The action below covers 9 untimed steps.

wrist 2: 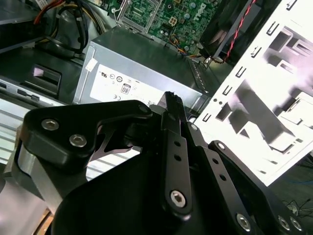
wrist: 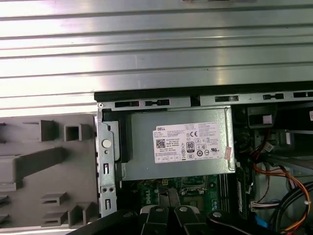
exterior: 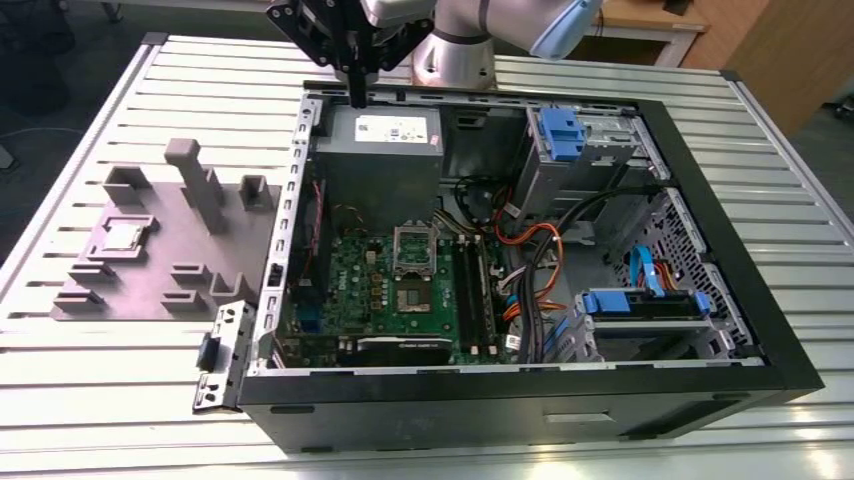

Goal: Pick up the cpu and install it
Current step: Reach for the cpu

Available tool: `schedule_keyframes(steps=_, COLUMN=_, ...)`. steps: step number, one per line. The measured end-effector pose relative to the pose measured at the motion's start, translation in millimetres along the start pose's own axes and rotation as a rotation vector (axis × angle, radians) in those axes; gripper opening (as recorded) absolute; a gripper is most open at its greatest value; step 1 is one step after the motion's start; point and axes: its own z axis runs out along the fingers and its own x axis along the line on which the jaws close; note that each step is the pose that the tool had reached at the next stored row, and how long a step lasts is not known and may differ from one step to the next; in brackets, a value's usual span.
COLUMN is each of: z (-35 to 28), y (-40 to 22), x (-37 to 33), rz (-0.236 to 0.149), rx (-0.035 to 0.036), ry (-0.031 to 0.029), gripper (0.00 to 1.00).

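Cpu: lies in the grey tray (just beside the computer case). Gripper: hangs over the power supply, fingers pressed together, empty.

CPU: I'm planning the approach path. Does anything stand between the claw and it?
Yes. The claw hangs over the power supply; the cpu lies on the tray outside the case. The case wall and the tray's posts stand between them.

A silvery ribbed metal worktop catches bright glare along its near edge. Beyond it stand pale wooden furniture and a dark floor.
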Motion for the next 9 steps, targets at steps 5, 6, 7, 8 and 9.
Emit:
schedule_keyframes(steps=5, z=-0.1, y=-0.3, x=3.7, rz=0.000, rx=0.0000, ry=0.0000, gripper=0.11)
schedule_keyframes(steps=6, z=-0.1, y=-0.4, x=4.6, rz=0.000, rx=0.0000, ry=0.0000, gripper=0.11)
schedule_keyframes(steps=7, z=-0.2, y=-0.4, x=5.6, rz=0.000, rx=0.0000, ry=0.0000, gripper=0.11)
schedule_keyframes(steps=8, z=-0.2, y=-0.5, x=6.4, rz=0.000, rx=0.0000, ry=0.0000, gripper=0.11)
schedule_keyframes(steps=9, z=-0.2, y=-0.6, x=7.3, rz=0.000, rx=-0.0001, ry=-0.0001, gripper=0.11)
